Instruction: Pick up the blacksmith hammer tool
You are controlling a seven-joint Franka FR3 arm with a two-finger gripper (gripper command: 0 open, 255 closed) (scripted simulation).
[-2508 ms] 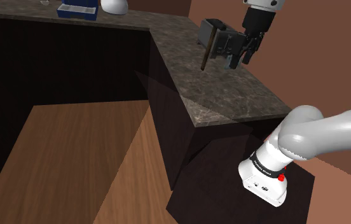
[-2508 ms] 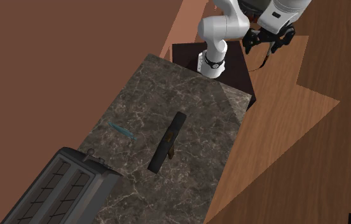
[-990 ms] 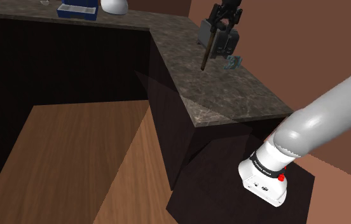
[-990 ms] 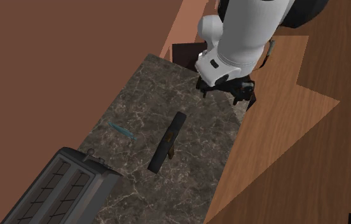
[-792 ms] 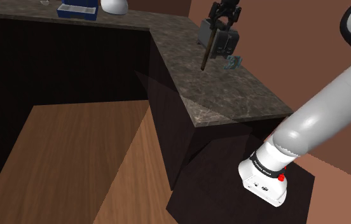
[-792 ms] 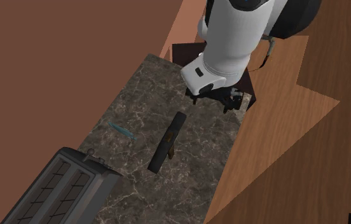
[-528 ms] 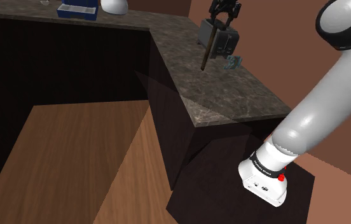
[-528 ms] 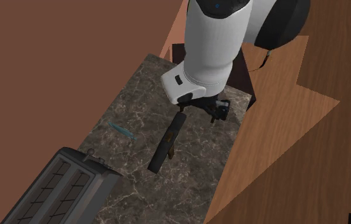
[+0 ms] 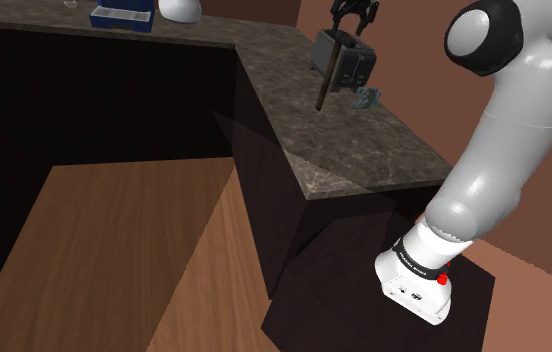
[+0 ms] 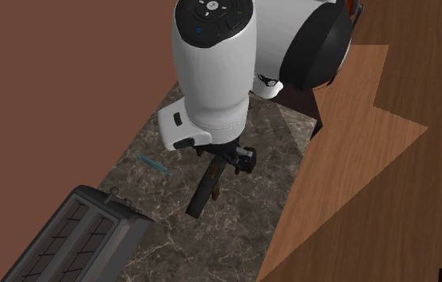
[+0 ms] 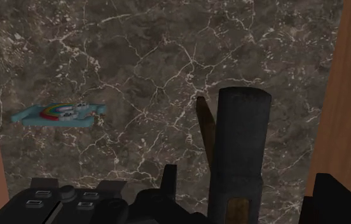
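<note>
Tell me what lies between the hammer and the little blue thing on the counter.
Nothing: the wrist view shows a bare stretch of marbled counter between the hammer and the blue thing.

1. Gripper [image 11: 250,191]: all black, on a white arm [image 10: 211,64] with dark joints.
2. Hammer [image 11: 241,146], between the fingers: charcoal head, brown wood-grain handle.
3. Countertop [image 11: 136,57]: dark grey-brown marble with thin white veins.
4. Flat piece [image 11: 60,113], off to the gripper's side: light blue with a rainbow stripe.
5. Toaster [image 10: 75,232]: dark grey.
6. Floor [image 9: 114,250]: warm brown wood grain.
</note>
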